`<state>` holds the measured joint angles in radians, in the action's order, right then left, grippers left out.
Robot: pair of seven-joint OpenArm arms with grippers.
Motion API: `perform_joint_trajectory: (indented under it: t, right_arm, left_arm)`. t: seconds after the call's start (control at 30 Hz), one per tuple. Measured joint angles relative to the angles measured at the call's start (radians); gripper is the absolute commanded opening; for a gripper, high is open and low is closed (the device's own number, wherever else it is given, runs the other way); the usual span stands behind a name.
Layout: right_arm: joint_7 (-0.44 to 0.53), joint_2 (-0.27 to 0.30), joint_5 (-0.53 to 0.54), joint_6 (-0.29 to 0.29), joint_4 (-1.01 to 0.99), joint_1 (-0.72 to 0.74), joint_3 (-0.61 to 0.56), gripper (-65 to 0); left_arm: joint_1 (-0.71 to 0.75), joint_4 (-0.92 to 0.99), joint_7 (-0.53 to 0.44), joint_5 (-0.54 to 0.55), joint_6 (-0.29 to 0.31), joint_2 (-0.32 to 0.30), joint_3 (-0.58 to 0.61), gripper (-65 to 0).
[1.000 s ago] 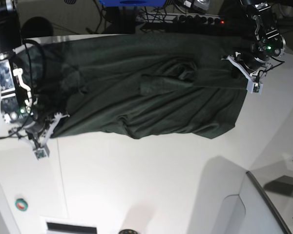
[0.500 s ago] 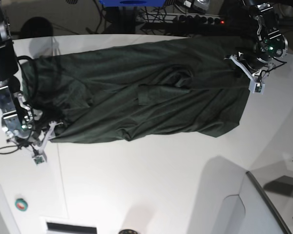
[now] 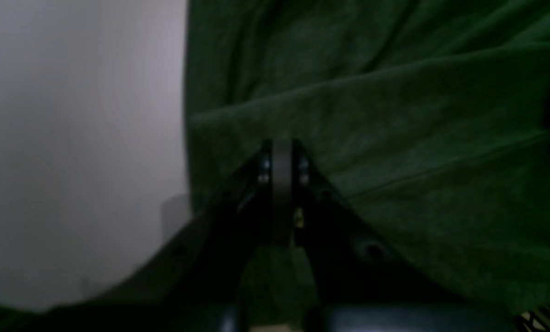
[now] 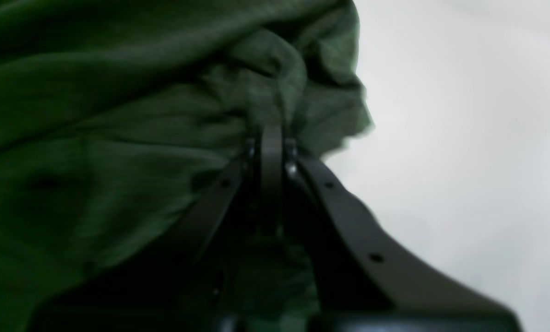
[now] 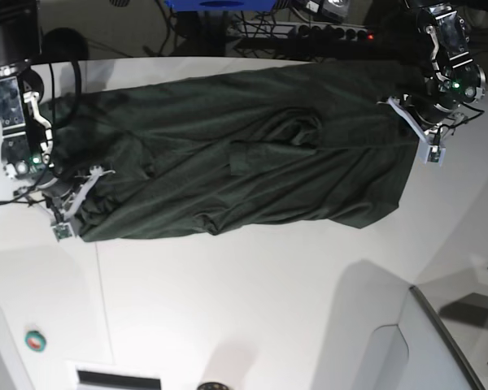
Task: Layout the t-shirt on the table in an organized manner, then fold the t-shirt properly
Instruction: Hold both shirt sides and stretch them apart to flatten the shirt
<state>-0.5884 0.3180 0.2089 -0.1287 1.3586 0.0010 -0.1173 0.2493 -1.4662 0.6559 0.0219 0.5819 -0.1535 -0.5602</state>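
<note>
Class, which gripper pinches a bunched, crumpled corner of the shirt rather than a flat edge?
The right gripper: the t-shirt bunches into crumpled folds there. The left gripper holds flatter cloth.

1. Base view: evenly bright; soft glare on the table (image 5: pixel 252 309) below the t-shirt (image 5: pixel 236 154), darker background beyond its far edge.
2. Left wrist view: dim, soft-focused; the tabletop left of the cloth appears grey.
3. Right wrist view: brighter, blurred; fabric edges smear against the white surface.

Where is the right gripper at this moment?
In the base view, the right gripper is at the left side, shut on the t-shirt at its lower left edge, above the table.
</note>
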Motion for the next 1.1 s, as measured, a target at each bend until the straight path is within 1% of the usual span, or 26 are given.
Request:
perform_joint_trajectory:
  t: [0.13,0.2,0.37,0.47,0.5,0.6,0.7,0.8,0.83,0.9,0.97,1.03,1.1]
  right_arm:
    - [0.012,0.009,-0.002,0.002,-0.117,0.059,0.006,-64.4]
    - [0.064,0.003,0.005,0.001,-0.192,0.093,0.005,-64.4]
    - [0.113,0.013,-0.002,0.001,-0.397,0.184,0.004,-64.4]
    - [0.186,0.015,0.000,0.002,-0.500,0.232,0.005,-64.4]
    - [0.194,0.014,0.001,0.002,-0.529,0.248,0.005,-64.4]
    - [0.233,0.014,0.001,0.002,-0.586,0.277,0.005,-64.4]
    - [0.271,0.014,0.004,0.002,-0.602,0.278,0.011,-64.7]
    - [0.261,0.015,0.002,0.005,-0.590,0.277,0.013,-64.8]
    - [0.243,0.019,0.000,0.004,-0.572,0.272,0.013,-64.8]
    - [0.168,0.030,-0.004,0.006,-0.515,0.249,0.013,-64.8]
    - [0.105,0.037,-0.008,0.014,-0.410,0.205,0.017,-64.8]
    - [0.079,0.030,-0.004,0.016,-0.281,0.151,0.031,-64.8]
    - [0.052,0.015,0.005,0.018,-0.182,0.122,0.069,-64.8]
  left_arm:
    - [-0.011,0.027,-0.002,-0.007,-0.002,0.024,0.006,-65.0]
    - [-0.011,0.047,-0.005,-0.003,0.008,0.026,0.007,-65.0]
    - [-0.031,0.100,-0.015,0.001,0.001,0.015,-0.003,-65.0]
    - [-0.044,0.124,-0.028,0.006,0.001,0.008,-0.001,-65.0]
    - [-0.048,0.126,-0.027,0.008,0.005,0.003,-0.001,-65.0]
    - [-0.067,0.130,-0.015,-0.005,0.004,0.004,-0.002,-65.0]
    - [-0.090,0.134,-0.010,-0.014,0.001,0.008,-0.001,-65.0]
    - [-0.118,0.136,-0.008,-0.015,0.001,0.008,-0.001,-65.0]
    - [-0.126,0.136,-0.008,-0.014,0.001,0.008,-0.001,-65.0]
    - [-0.135,0.130,-0.008,-0.014,0.001,0.008,-0.001,-65.0]
    - [-0.134,0.117,-0.004,-0.014,0.001,0.007,-0.002,-65.0]
    - [-0.130,0.088,0.003,-0.015,0.001,0.011,-0.003,-65.0]
    - [-0.133,0.068,0.005,-0.014,0.001,0.009,-0.003,-65.0]
